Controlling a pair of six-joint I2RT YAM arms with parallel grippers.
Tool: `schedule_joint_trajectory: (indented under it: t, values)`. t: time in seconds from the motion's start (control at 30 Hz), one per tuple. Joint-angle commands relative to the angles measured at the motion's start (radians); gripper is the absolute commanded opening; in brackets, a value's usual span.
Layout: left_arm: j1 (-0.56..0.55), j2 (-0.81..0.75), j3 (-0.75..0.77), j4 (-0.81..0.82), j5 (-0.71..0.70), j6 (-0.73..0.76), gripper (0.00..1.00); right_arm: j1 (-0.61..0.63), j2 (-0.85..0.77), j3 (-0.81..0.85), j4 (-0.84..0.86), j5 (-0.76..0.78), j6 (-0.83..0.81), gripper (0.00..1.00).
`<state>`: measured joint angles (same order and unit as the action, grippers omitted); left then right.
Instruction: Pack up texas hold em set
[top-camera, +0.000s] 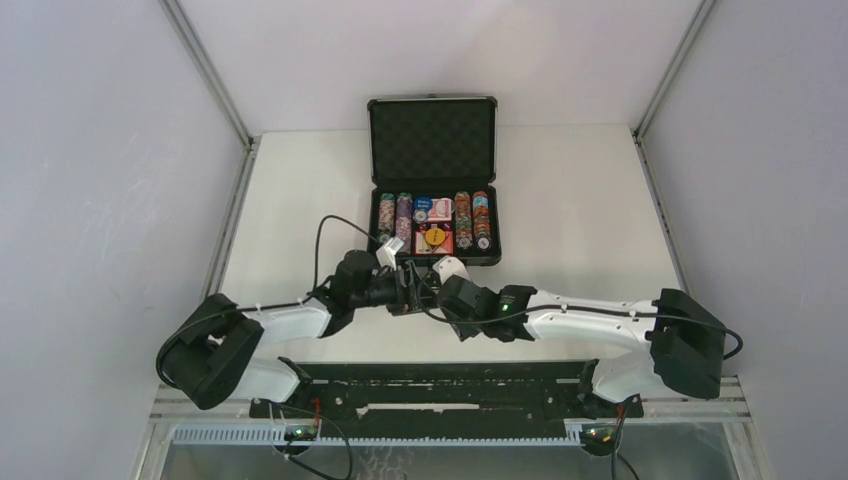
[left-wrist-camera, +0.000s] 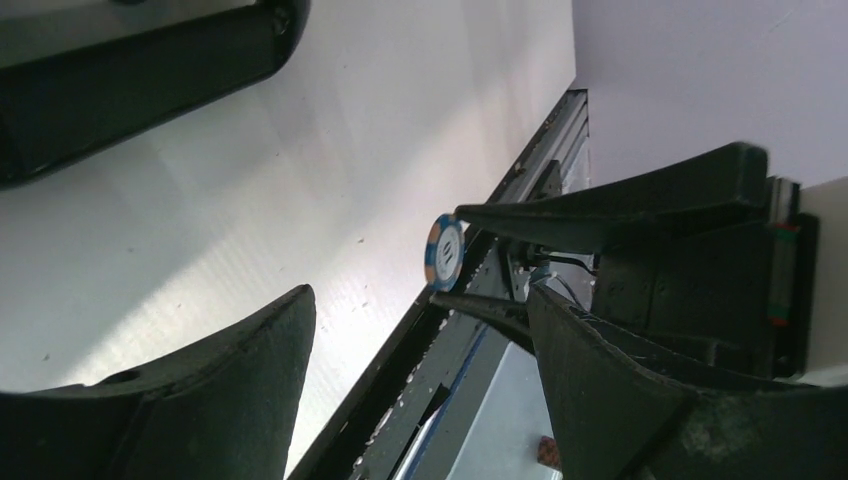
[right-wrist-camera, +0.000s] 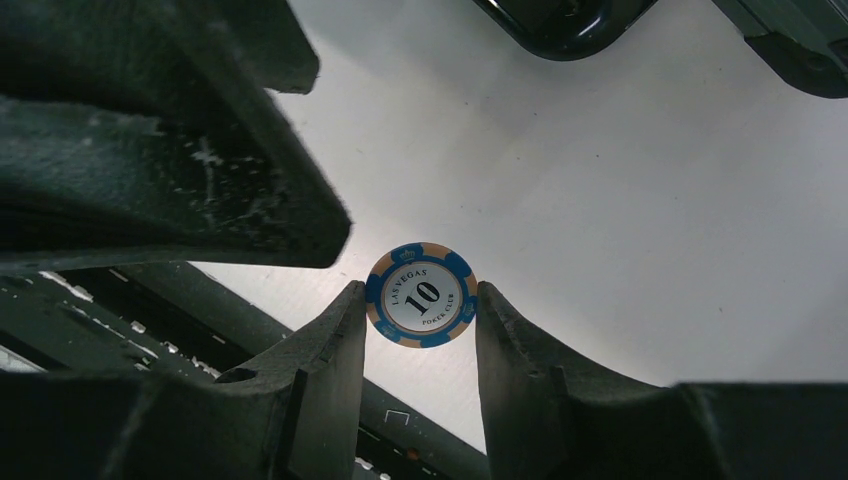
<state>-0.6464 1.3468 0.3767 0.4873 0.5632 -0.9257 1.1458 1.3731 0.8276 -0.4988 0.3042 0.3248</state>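
Two white-and-black robot arms, the left arm (top-camera: 290, 320) and the right arm (top-camera: 590, 318), are seen meeting over the near middle of the white table (top-camera: 580, 200). They are just in front of the small black hard briefcase (top-camera: 432, 140), which is stood open at the far centre with its foam-lined lid raised.

One blue-and-orange round poker chip (right-wrist-camera: 421, 295), marked with a 10, is pinched by its rim in the right gripper (right-wrist-camera: 420, 300). The jaws are drawn in to the chip's width and the printed face is turned to the right wrist camera. The chip is held on the near side of the case, outside it.

The left gripper (left-wrist-camera: 420, 300) is faced toward it from the left, jaws spread wide and closed on nothing.

Inside the case, rows of multicoloured poker chips (top-camera: 387, 215) are laid at left and right, with red card boxes (top-camera: 441, 245) and a yellow round button (top-camera: 433, 237) between them.
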Motion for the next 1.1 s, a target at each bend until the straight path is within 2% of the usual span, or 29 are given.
schedule_joint_trajectory:
  t: [0.0, 0.4, 1.07]
  values:
    - [0.002, 0.005, 0.075, 0.071, 0.040, -0.029, 0.81, 0.014, -0.046, 0.033, 0.020, -0.005, -0.024, 0.41]
    - [0.002, 0.066, 0.088, 0.093, 0.069, -0.055, 0.81, 0.015, -0.082, 0.034, 0.011, 0.001, -0.032, 0.41]
    - [-0.020, 0.217, 0.059, 0.389, 0.193, -0.215, 0.74, 0.011, -0.108, 0.037, 0.010, 0.005, -0.036, 0.41]
